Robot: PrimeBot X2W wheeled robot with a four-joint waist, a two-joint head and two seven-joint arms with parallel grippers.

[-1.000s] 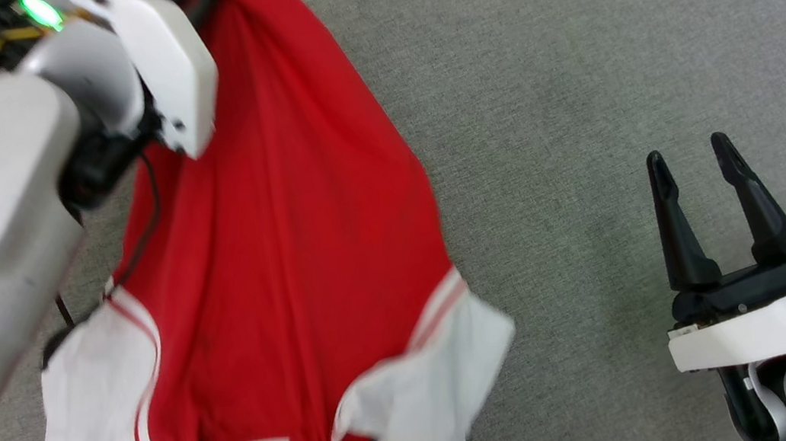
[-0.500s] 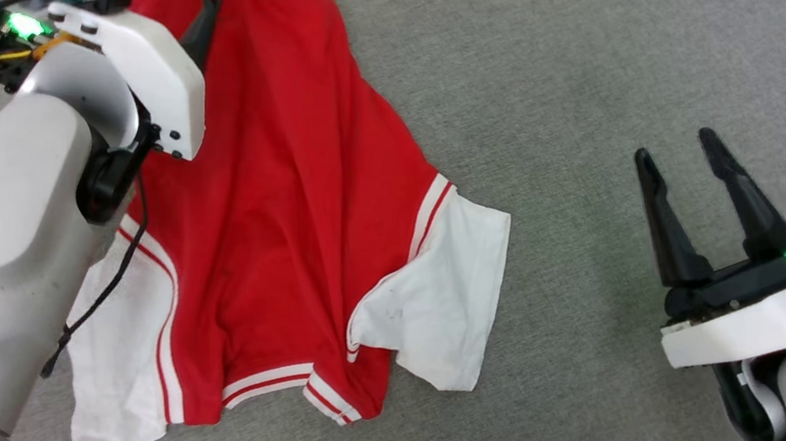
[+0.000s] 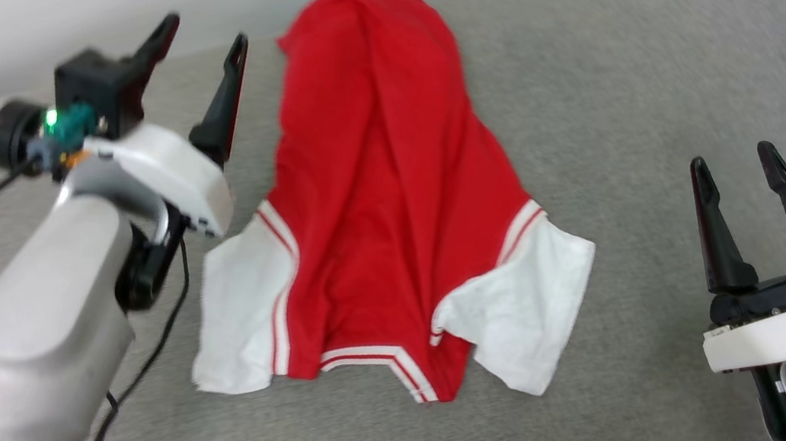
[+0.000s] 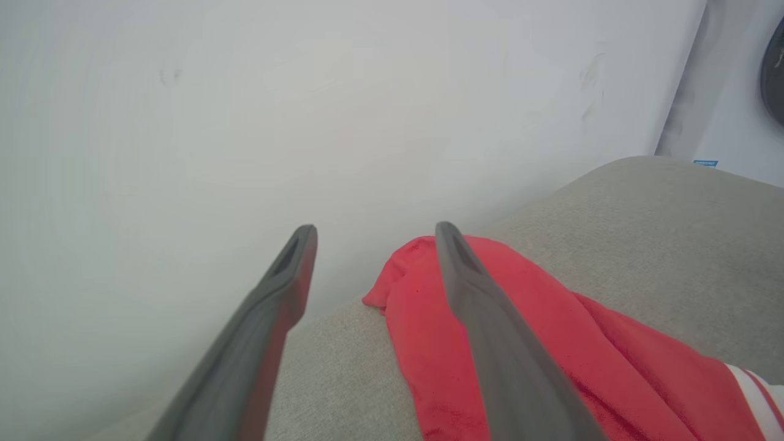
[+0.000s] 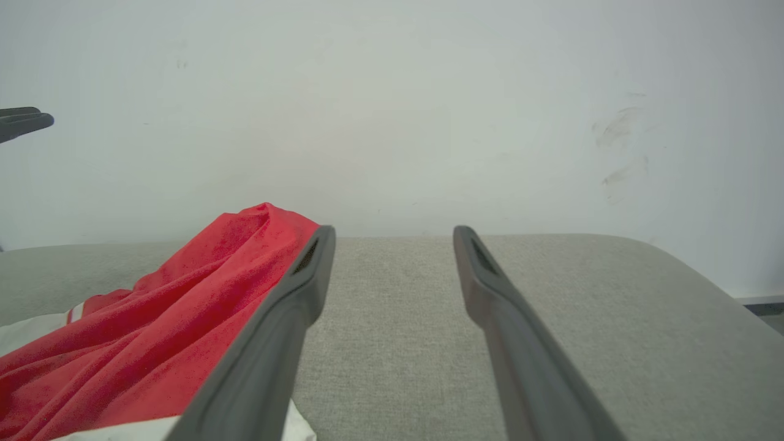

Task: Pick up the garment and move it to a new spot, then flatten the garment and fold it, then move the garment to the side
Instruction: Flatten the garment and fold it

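Garment point(image 3: 390, 198) lies loose on the grey padded surface point(image 3: 615, 104), in the middle of the head view, and neither gripper has hold of it. The left gripper point(image 3: 204, 33) hangs at the upper left of that frame, just beside the cloth's narrow upper end but apart from it, fingers spread wide and empty. The right gripper point(image 3: 732, 157) sits at the lower right, well apart from the cloth, equally wide and empty.

Judging by this, the move to a new spot looks done or nearly so. Flattening, folding and shifting it aside all remain. The cloth is not flat: long creases run down its length, and the upper end is bunched into a hump, which the left wrist view shows as a rounded red fold point(image 4: 416, 331) near the wall.

Its long axis runs from top centre of the head view down to bottom centre, leaning slightly right. The narrow bunched end points up the frame, and the broad end, with white short sleeves and striped neckline trim, points down. No lettering shows on the upward face.
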